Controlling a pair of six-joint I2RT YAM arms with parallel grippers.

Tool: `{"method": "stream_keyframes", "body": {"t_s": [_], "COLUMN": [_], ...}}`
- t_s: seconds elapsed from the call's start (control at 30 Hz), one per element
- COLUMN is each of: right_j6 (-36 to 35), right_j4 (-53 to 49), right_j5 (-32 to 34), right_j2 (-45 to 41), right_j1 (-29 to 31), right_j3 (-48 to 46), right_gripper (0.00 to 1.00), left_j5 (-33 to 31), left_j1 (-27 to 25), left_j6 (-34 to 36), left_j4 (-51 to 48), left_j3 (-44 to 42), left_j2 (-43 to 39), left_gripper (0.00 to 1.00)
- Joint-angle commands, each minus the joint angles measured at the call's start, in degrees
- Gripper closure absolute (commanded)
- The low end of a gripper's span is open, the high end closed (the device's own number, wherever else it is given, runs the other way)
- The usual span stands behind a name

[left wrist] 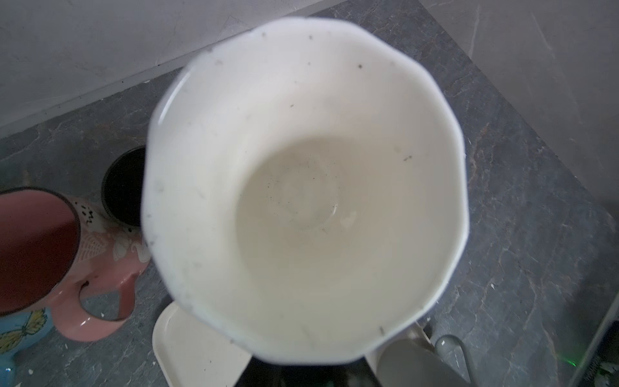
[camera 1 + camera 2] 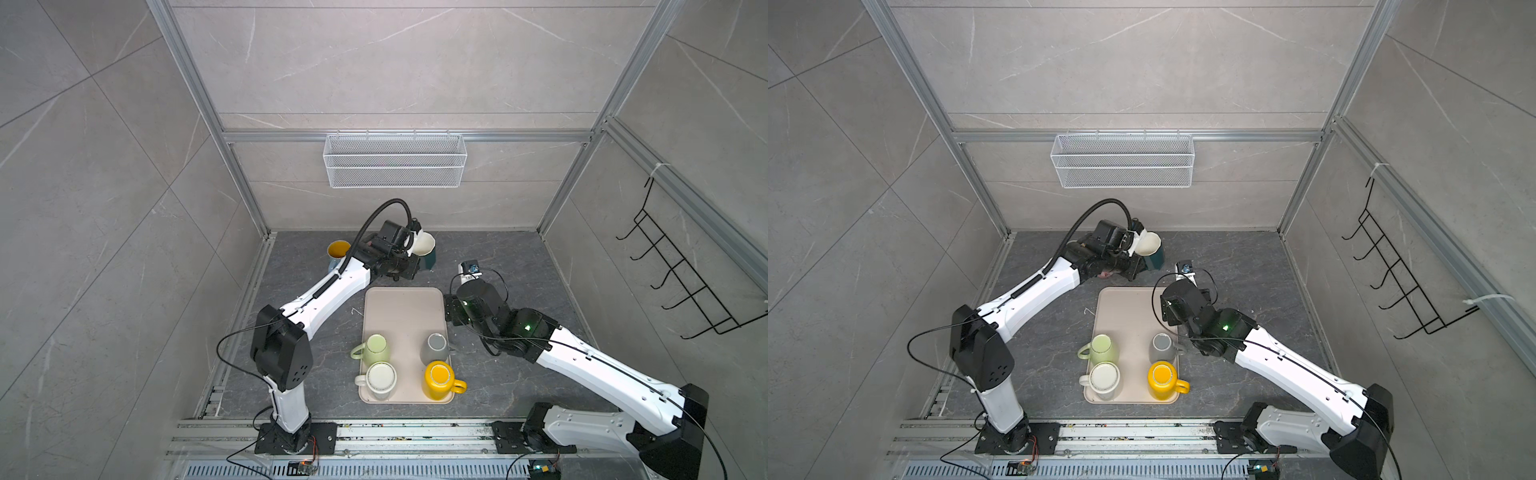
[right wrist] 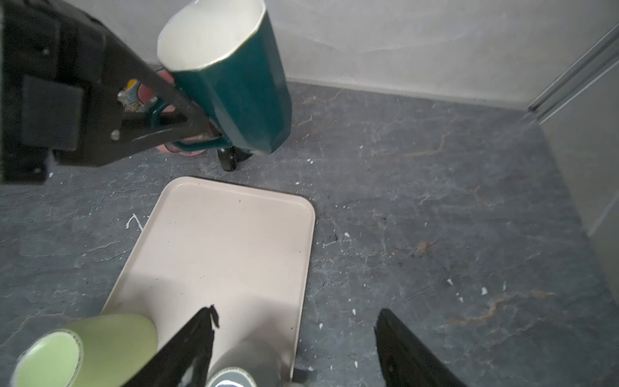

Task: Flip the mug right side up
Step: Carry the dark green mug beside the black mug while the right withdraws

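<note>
Your left jaws are clamped on the handle of the dark teal mug (image 3: 241, 90), which hangs off the tabletop (image 3: 435, 201) just beyond the fingertips. It is tilted, with its white inside facing up and back toward the wrist. In the left wrist view that open mouth (image 1: 301, 201) fills the middle of the picture, and in both top views the mug (image 2: 426, 249) (image 2: 1152, 249) shows at the tip of the left arm. Below and behind those jaws stand a pink mug (image 1: 40, 248) and a black mug (image 1: 124, 187), both mouth up. A blue mug with a yellow inside (image 2: 337, 251) stands further back along the arm. Your right jaws stand wide apart with nothing between them. Under them lies the edge of the beige tray (image 3: 234, 234), whose bare half stretches ahead of the fingertips toward the teal mug. Just beside one right finger is a grey mug (image 3: 231, 375), base up on the tray. A light green mug (image 3: 83, 348) stands on the outer side of that same finger. A white mug (image 2: 380, 376) and a yellow mug (image 2: 439, 376) stand on the tray behind the right jaws.
</note>
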Motion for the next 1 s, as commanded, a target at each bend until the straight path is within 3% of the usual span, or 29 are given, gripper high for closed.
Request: {"method": "stream_keyframes", "body": {"t_s": [0.0, 0.2, 0.43, 0.97], "right_j6": [6.17, 8.53, 11.53, 12.5], "right_j4": [-2.43, -1.0, 3.96, 5.17], "right_j5": [-11.99, -26.08, -36.65, -41.8], "right_j2": [-0.71, 0.72, 0.5, 2.39], "right_j1": [-2.65, -8.56, -14.42, -18.44], "right_j3": [1.42, 0.47, -3.36, -4.54], "right_gripper": [0.23, 0.22, 0.22, 0.2], "left_j5": [-6.7, -12.38, -17.77, -19.5], "left_j1": [-1.47, -2.06, -2.16, -1.91], "left_j6": [-2.68, -9.53, -14.62, -18.21], "left_j4": [3.13, 3.43, 5.61, 6.08], "left_j3": [6.9, 10.45, 12.06, 18.86], "left_j2": [2.85, 8.66, 13.04, 22.42], "left_gripper": [1.0, 1.0, 1.0, 1.0]}}
